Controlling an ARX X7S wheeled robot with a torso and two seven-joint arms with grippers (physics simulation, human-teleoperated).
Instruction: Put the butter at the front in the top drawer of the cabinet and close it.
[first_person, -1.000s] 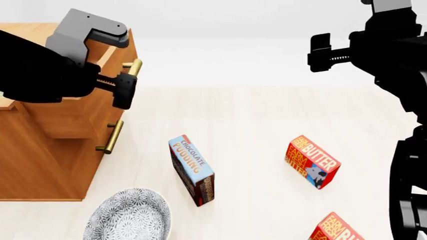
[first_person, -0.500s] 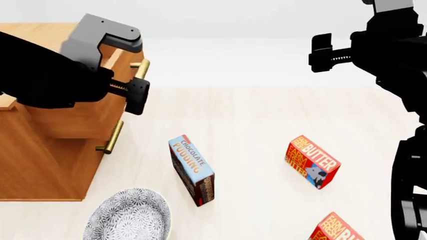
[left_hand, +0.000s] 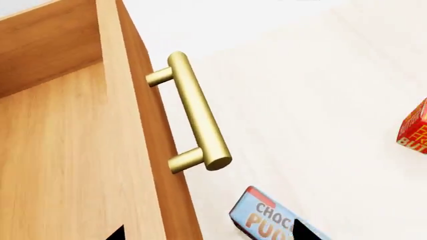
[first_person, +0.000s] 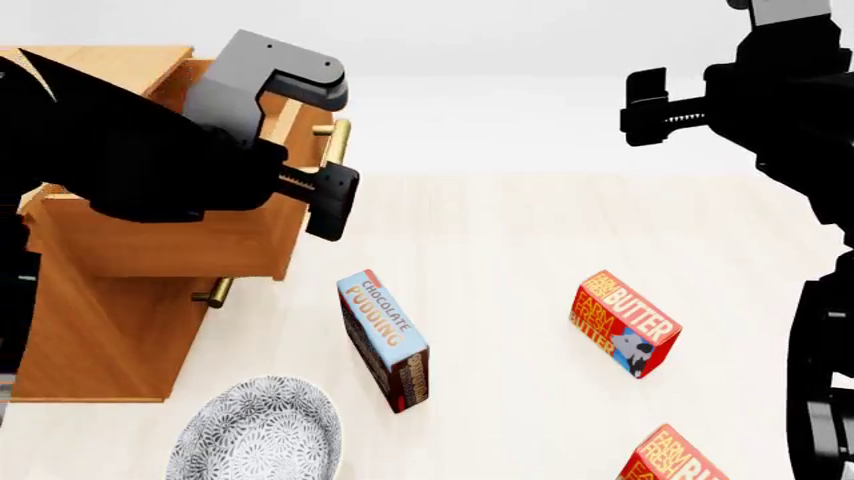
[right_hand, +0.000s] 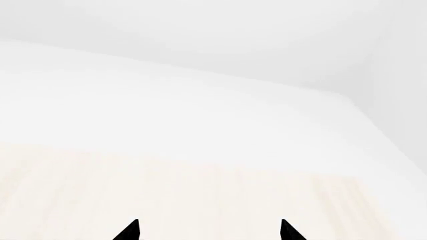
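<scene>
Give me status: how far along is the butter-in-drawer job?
Done: the top drawer is pulled out of the cabinet; its brass handle stands clear. In hand: nothing. The left gripper sits at the drawer front, and the right gripper hangs raised and empty. Left: both butter boxes lie on the floor, the front butter at the bottom edge, the other butter box behind it. Pick, place, close.

The top drawer (first_person: 200, 215) slid well out of the cabinet (first_person: 94, 340) toward the pudding box (first_person: 384, 338), drawn along with the left gripper (first_person: 314, 165) (jaws spread around the brass handle (left_hand: 197, 117)), and now overhung the lower handle (first_person: 214, 292).
</scene>
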